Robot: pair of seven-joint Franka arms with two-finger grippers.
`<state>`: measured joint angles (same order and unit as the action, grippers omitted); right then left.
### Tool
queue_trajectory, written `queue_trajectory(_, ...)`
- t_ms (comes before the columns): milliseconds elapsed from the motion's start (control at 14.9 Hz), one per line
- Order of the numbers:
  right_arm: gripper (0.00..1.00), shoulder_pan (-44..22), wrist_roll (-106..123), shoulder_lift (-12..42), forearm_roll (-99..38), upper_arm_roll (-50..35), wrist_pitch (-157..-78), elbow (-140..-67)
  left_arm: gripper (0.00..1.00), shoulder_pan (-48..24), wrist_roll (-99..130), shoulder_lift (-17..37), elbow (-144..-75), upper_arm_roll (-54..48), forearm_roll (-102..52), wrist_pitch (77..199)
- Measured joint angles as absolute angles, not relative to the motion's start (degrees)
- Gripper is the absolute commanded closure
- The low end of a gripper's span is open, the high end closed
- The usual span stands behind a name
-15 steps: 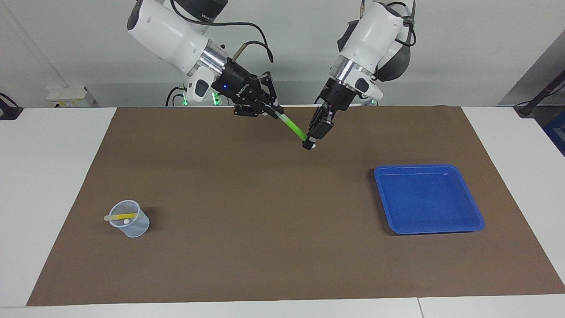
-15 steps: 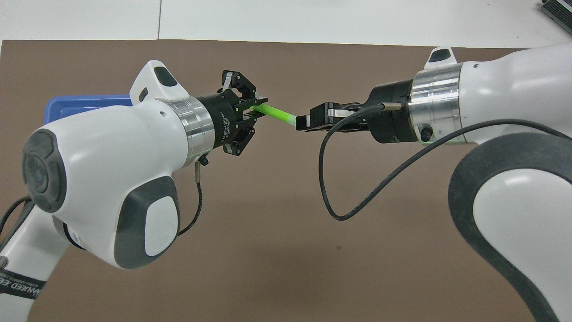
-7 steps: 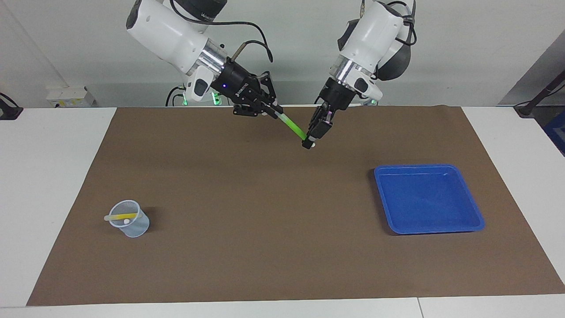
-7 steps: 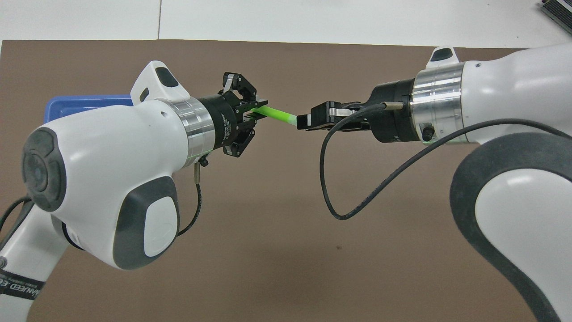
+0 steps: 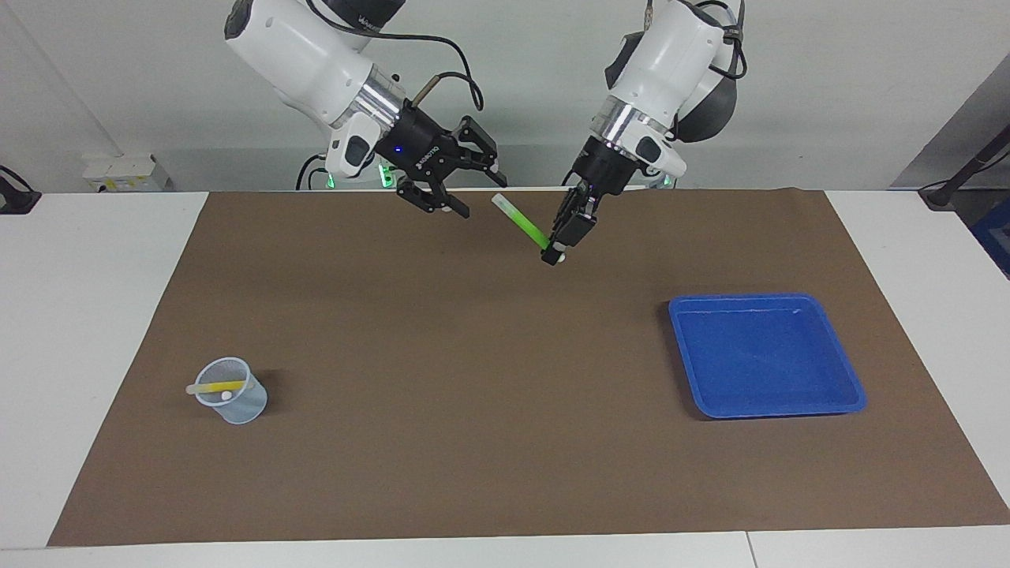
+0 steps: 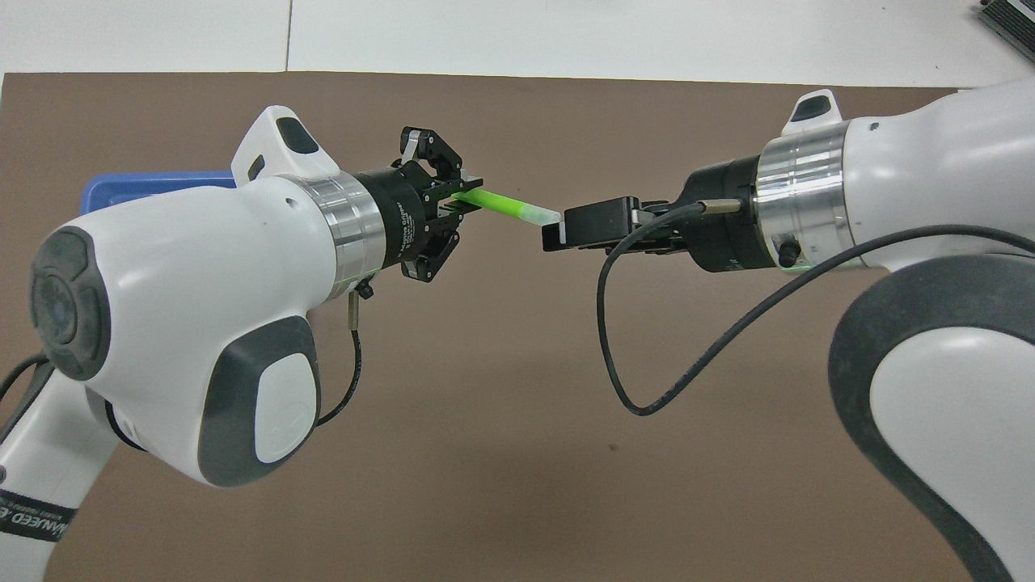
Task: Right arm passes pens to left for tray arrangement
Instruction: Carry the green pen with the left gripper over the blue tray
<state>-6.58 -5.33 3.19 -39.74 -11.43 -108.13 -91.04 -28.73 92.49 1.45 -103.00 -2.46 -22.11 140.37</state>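
The left tool (image 5: 558,251) is clenched on one end of the green pen (image 5: 521,221), holding it in the air over the brown mat (image 5: 442,394) at the robots' end of the tabletop (image 5: 79,315). The pen slants upward from that grip, its pale free end pointing toward the right tool (image 5: 471,188). The right tool is released: its fingers stand spread, just apart from the pen's pale tip and not touching it, and a small blue light shows on its black body. The blue tray (image 5: 761,355) sits on the mat toward the left arm's end, farther from the robots than both tools. Toward the right arm's end stands a translucent cup (image 5: 233,390) with the yellow pen (image 5: 213,387) lying across its mouth
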Motion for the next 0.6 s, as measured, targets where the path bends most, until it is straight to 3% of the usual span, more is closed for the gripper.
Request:
queue_trajectory(335,0.0,2.71,3.12,1.5,-28.16,-10.49,-99.39,-90.87,1.0,-27.23,84.56,0.98,-102.82,-0.75,-22.1,132.85)
queue_trajectory(604,0.03,8.62,16.77,1.42,-11.19,-10.04,-99.9,-92.05,1.0,-21.94,75.04,0.16,-102.75,-0.39,-22.1,126.44)
